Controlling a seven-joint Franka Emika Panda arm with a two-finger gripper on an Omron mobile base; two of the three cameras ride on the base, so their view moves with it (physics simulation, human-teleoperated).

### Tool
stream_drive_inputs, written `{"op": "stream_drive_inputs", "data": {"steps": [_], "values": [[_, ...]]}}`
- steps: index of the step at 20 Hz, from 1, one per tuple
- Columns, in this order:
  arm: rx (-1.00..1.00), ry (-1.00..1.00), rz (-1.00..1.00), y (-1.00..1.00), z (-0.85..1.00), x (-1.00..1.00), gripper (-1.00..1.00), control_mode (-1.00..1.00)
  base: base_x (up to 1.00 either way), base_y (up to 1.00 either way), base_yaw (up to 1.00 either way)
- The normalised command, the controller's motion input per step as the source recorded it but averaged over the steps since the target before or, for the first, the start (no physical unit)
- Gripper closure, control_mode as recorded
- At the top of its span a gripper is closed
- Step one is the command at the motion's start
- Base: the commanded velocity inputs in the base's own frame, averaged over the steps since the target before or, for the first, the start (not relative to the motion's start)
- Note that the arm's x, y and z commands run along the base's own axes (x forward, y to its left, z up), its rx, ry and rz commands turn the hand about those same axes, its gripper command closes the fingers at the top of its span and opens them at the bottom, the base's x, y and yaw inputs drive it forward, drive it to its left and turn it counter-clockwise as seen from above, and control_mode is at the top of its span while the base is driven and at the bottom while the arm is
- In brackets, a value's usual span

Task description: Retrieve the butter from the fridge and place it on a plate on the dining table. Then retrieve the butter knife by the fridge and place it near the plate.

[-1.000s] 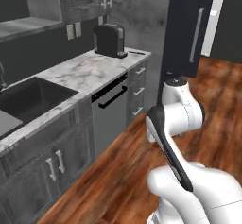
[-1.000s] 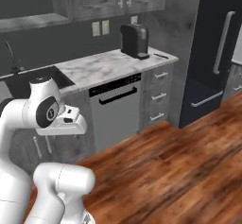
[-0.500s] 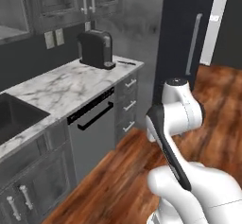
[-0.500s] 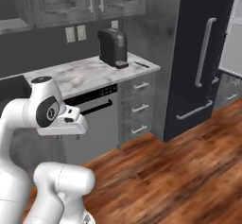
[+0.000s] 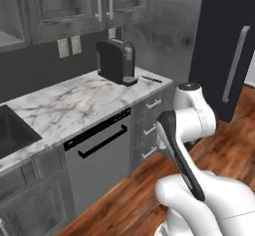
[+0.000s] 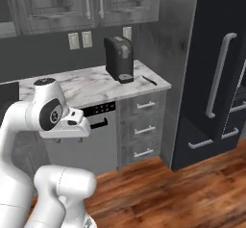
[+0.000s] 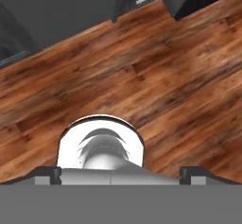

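Tall dark navy-black double-door fridge [image 6: 218,73] with long grey bar handles is seen shut, just right of the white-and-grey veined marble kitchen counter [image 5: 74,103]; the butter is judged to be behind those doors and cannot be confirmed. On the counter, the black boxy coffee machine [image 6: 119,57] stands near the fridge-side end, and the tiny slim dark-handled butter knife [image 6: 149,80] lies flat between the coffee machine and the fridge, close to the counter's end edge. The two-finger gripper [image 7: 121,173] is tucked low, pointed down at the wood-plank floor [image 7: 156,72], jaws spread wide, nothing held; it sits well apart from the fridge handles and from the knife. Risks, as judged: a door handle could be missed or clipped if the arm is unfolded too near the fridge; the knife could be knocked off the counter end by a careless sweep; the thin flat knife may be hard to pinch later.
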Motion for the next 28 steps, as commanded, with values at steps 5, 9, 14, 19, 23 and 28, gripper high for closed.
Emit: {"op": "stream_drive_inputs", "data": {"steps": [5,9,14,19,23,28], "values": [[0.0,0.0,0.0,0.0,0.0,0.0,-1.0,1.0,0.86,-0.28,0.1],[0.0,0.0,0.0,0.0,0.0,0.0,-1.0,1.0,0.35,-0.24,0.1],[0.0,0.0,0.0,0.0,0.0,0.0,-1.0,1.0,0.45,-0.16,0.36],[0.0,0.0,0.0,0.0,0.0,0.0,-1.0,1.0,0.97,-0.25,0.55],[0.0,0.0,0.0,0.0,0.0,0.0,-1.0,1.0,0.3,-0.69,0.19],[0.0,0.0,0.0,0.0,0.0,0.0,-1.0,1.0,0.1,-0.32,0.0]]}}
